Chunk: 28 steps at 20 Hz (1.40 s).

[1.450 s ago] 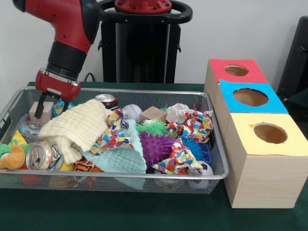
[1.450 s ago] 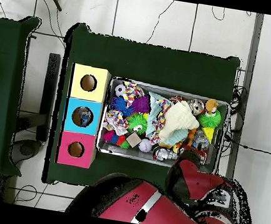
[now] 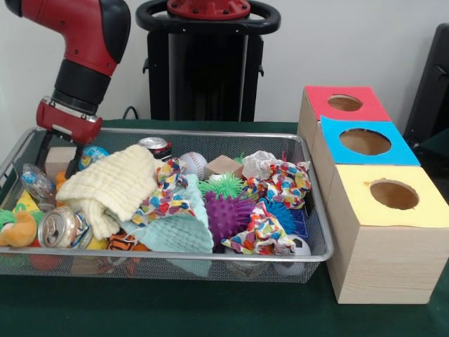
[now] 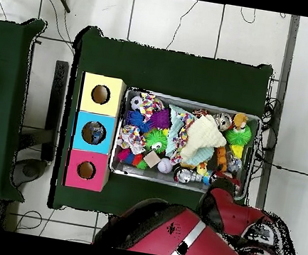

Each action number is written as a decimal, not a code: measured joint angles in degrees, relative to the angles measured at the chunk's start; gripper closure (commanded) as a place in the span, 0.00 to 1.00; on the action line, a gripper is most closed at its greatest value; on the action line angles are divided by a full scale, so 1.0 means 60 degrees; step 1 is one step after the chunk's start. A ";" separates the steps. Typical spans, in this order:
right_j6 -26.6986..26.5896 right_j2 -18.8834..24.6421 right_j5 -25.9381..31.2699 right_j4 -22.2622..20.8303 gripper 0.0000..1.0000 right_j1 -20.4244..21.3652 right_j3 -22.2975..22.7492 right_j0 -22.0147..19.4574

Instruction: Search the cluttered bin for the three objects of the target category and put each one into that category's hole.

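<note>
Bottle, clear and creased, lying against the wire wall at the left end of the bin in the front view, just beside a yellow toy and above a dented can. Only one such bottle made out for certain. No telling whether others lie buried under the cream cloth, the patterned rags or the spiky balls.

Gripper down in that same end of the bin, near the far corner, close to the bottle but apart from it. Fingers spread, with a wooden block showing between them. Nothing clamped, as far as can be seen.

Hole in the blue-topped box well apart from there, beyond the bin's other end, in the middle of the three boxes. From the front, only bare wood visible inside. From overhead, something pale and glinting within that hole, unlike the dark holes either side. Possibly one bottle already dropped in, though too small to be sure.

Judged so: at most one delivered, at least one left in plain sight, the rest unaccounted for. Much digging through cloth and toys probably ahead. Nearest job likely the visible bottle, then the long carry across the bin to the blue box.
</note>
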<state>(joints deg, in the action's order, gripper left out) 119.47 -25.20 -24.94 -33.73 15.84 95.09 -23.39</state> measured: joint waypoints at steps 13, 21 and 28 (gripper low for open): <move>0.0000 0.0000 -0.0027 0.0000 0.00 -0.0008 0.0000 -0.0033; 0.0000 0.0032 -0.0026 -0.0076 0.00 0.0035 0.0003 -0.0141; 0.0000 0.0742 0.0180 -0.0525 0.00 0.0418 0.0003 -0.1073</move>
<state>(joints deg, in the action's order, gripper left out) 119.47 -20.75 -23.86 -36.88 18.35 95.11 -29.82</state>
